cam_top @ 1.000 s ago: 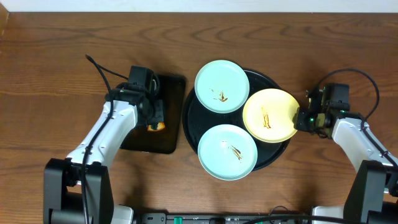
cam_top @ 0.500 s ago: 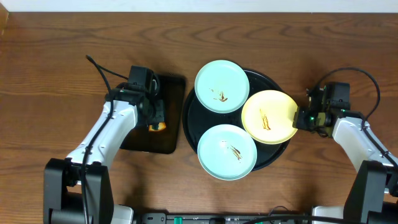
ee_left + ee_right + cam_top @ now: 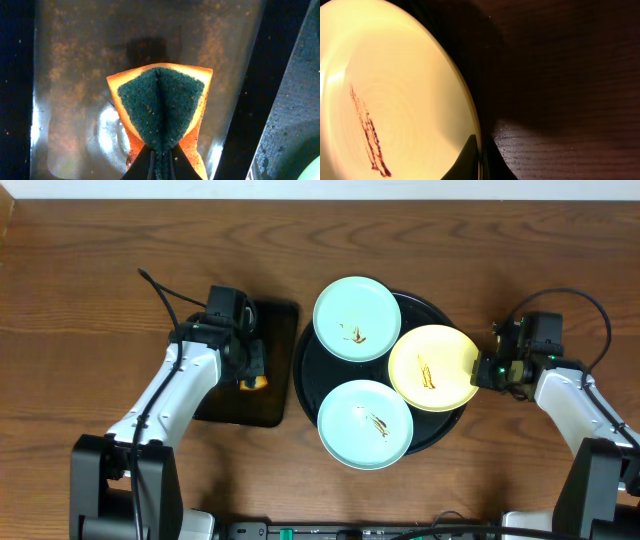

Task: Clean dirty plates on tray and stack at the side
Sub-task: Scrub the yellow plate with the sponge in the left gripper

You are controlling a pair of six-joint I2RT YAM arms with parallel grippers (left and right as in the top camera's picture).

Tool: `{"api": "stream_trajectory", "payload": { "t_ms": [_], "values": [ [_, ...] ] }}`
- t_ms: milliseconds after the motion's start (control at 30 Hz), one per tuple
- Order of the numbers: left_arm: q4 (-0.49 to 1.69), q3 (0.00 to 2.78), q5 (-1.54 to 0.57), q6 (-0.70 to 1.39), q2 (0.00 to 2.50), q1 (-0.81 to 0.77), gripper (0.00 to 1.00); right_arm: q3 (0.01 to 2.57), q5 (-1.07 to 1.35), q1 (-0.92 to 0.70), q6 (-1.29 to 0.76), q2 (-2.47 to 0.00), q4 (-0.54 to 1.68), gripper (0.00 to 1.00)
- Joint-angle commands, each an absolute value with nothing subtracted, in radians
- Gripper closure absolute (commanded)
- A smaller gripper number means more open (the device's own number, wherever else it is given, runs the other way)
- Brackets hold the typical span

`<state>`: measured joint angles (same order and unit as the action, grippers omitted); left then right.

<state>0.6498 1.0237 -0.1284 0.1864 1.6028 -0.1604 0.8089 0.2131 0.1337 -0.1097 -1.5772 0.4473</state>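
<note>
Overhead, a wooden table (image 3: pixel 100 240) shows the left arm at the left, reaching over a small tray (image 3: pixel 275 408), rectangular and black, with the left gripper (image 3: pixel 251 370) clenched on a sponge (image 3: pixel 160 107). The left wrist view shows the sponge, orange with a dark green scouring face, folded down its middle. It is pinched at its lower end between the closed fingers, above the small tray's wet, speckled floor. Just right of that sits the tray (image 3: pixel 303 375), round, black and glossy, carrying all three plates. These are a far mint plate (image 3: pixel 357 318), a near mint plate (image 3: pixel 365 423), and at the right a yellow plate (image 3: pixel 433 367) overhanging the rim. Each bears a small brown smear near its centre. At the far right, the right gripper (image 3: pixel 487 370) is clamped on the yellow plate's right edge. The right wrist view shows the thin rim caught between its fingertips, with the plate spreading away to the gripper's left. Whether the plate is raised off the tray cannot be told. No plate looks cleaned or stacked yet. The sponge lies well left of the held yellow plate, with the mint plates between them. Wiping therefore probably calls for the left arm to cross the tray rightward, or for the right arm to bring the plate toward it. The yellow plate's smear runs lengthwise from near to far.
</note>
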Motion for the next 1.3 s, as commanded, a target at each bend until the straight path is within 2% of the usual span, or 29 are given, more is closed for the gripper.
{"api": "stream_trajectory", "payload": {
  "t_ms": [0, 100, 367, 633, 867, 1267],
  "values": [
    [0.638, 1.056, -0.218, 0.151, 1.595, -0.163, 0.93, 0.81, 0.188, 0.141, -0.108, -1.59, 0.457, 0.99],
    [0.635, 1.116, -0.358, 0.134, 1.593, -0.173, 0.93, 0.81, 0.188, 0.141, -0.108, -1.59, 0.459, 0.99],
    [0.652, 1.338, -0.355, 0.207, 1.595, -0.328, 0.93, 0.81, 0.188, 0.141, -0.108, -1.59, 0.463, 0.99],
    [0.468, 1.353, -0.368, 0.302, 1.664, -0.526, 0.93, 0.81, 0.192, 0.137, -0.108, -1.59, 0.463, 0.99],
    [0.271, 1.353, -0.511, 0.364, 1.818, -0.678, 0.93, 0.81, 0.192, 0.137, -0.108, -1.59, 0.464, 0.99],
    [-0.043, 1.353, -0.747, 0.599, 2.057, -0.774, 0.93, 0.81, 0.192, 0.137, -0.108, -1.59, 0.468, 0.99]
  ]
}}
